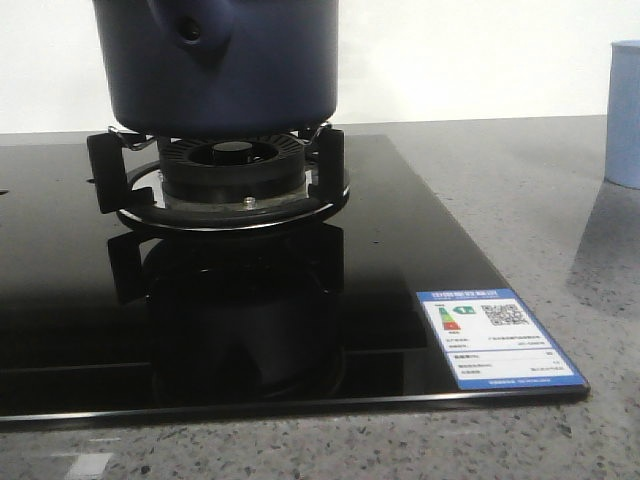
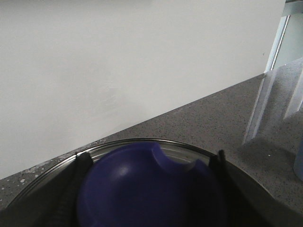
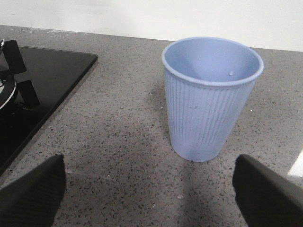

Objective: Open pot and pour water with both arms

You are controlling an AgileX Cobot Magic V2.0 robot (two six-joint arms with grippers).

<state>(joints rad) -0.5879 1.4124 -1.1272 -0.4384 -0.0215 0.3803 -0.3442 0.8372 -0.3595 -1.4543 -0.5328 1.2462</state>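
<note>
The dark navy pot (image 1: 230, 70) stands on the burner (image 1: 235, 165) at the back left of the front view, its handle stub (image 1: 190, 32) facing me and its top cut off. In the left wrist view, my left gripper (image 2: 150, 161) is shut on the lid's blue knob (image 2: 142, 189), one finger on each side, above the metal-rimmed glass lid (image 2: 189, 152). My right gripper (image 3: 149, 189) hangs open over the bare counter, with nothing between its fingers. Neither gripper shows in the front view.
A pale blue ribbed cup (image 3: 208, 104) stands upright on the grey speckled counter just beyond my right gripper; it is at the right edge (image 1: 625, 115) of the front view. The black glass hob (image 1: 60, 260) carries a blue energy label (image 1: 497, 338) at its near right corner.
</note>
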